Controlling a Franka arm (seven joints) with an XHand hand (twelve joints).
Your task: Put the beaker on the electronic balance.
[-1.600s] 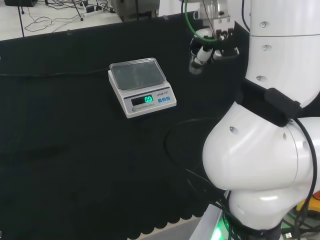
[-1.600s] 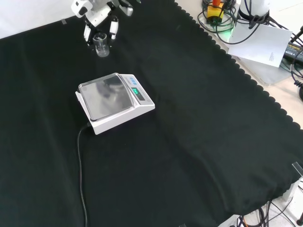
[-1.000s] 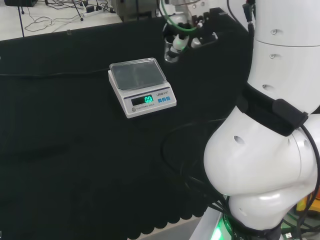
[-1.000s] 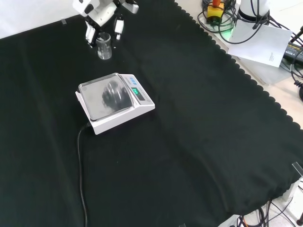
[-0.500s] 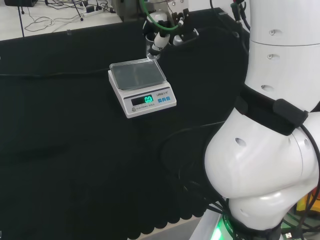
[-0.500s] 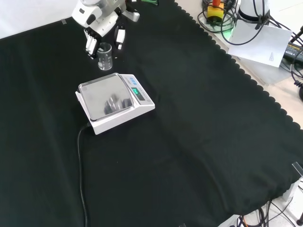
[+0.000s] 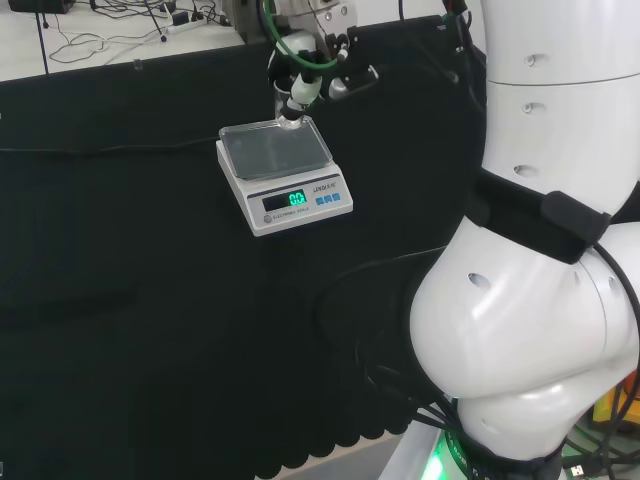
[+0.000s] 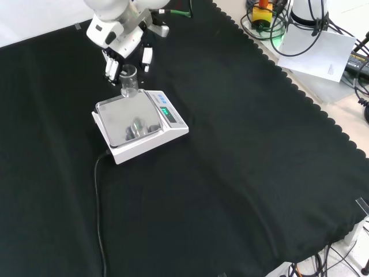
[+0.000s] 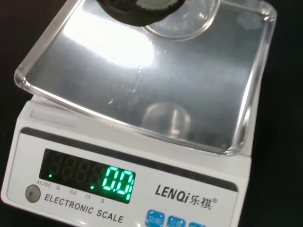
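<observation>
Above the balance (image 8: 128, 120) pan, beaker (image 8: 128, 80) in curled hand (image 8: 118, 36)

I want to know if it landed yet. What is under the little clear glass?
Under the small clear glass beaker, held by the black and white hand, is the white electronic balance's shiny pan. They don't touch yet.

Even, bright room light falls from above, and the black cloth (image 8: 230, 150) soaks it up so that hardly any shadow shows on the bench. In the wrist view a broad white glare lies across the steel pan (image 9: 142, 71) of the balance (image 9: 132, 189). The dark, blurred hand (image 9: 137, 9) is out of focus, while the lit green display (image 9: 118, 183) reads sharp.
</observation>
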